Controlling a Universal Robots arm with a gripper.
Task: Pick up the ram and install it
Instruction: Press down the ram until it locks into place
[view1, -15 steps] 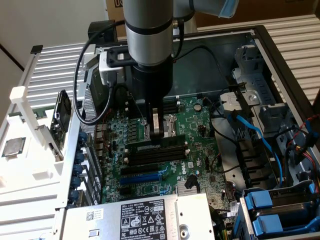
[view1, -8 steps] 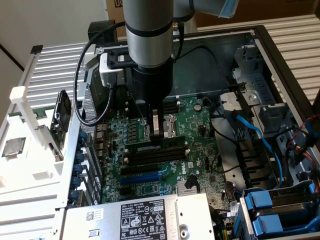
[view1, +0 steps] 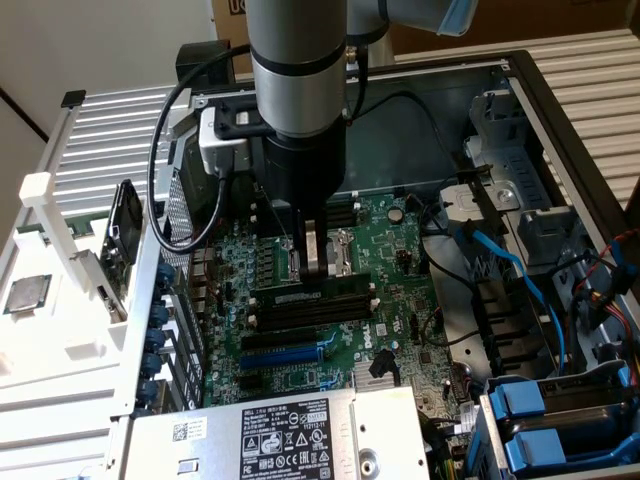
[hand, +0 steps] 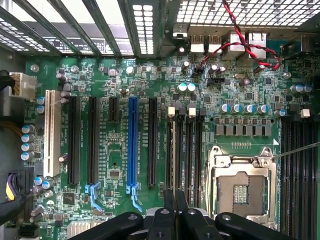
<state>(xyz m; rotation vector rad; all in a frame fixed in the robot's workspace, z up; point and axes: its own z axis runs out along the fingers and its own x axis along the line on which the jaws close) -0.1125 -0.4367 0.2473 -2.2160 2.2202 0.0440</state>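
The ram (view1: 345, 296), a long thin green stick, stands on edge in one of the black memory slots (view1: 310, 312) on the motherboard (view1: 400, 300) inside the open computer case. My gripper (view1: 315, 268) comes straight down on the middle of its top edge, the two fingers pressed close together on the stick. In the wrist view my gripper (hand: 175, 202) has its fingers nearly touching, lined up over the bank of black memory slots (hand: 185, 150) beside the open processor socket (hand: 242, 187).
The case walls surround the board. Blue cables (view1: 520, 280) and blue drive carriers (view1: 545, 420) fill the exterior view's right. A labelled grey power supply (view1: 290, 440) sits in front. A square silver processor (view1: 25, 293) lies on a white tray outside the case. Expansion slots (hand: 132, 145) lie beside the memory slots.
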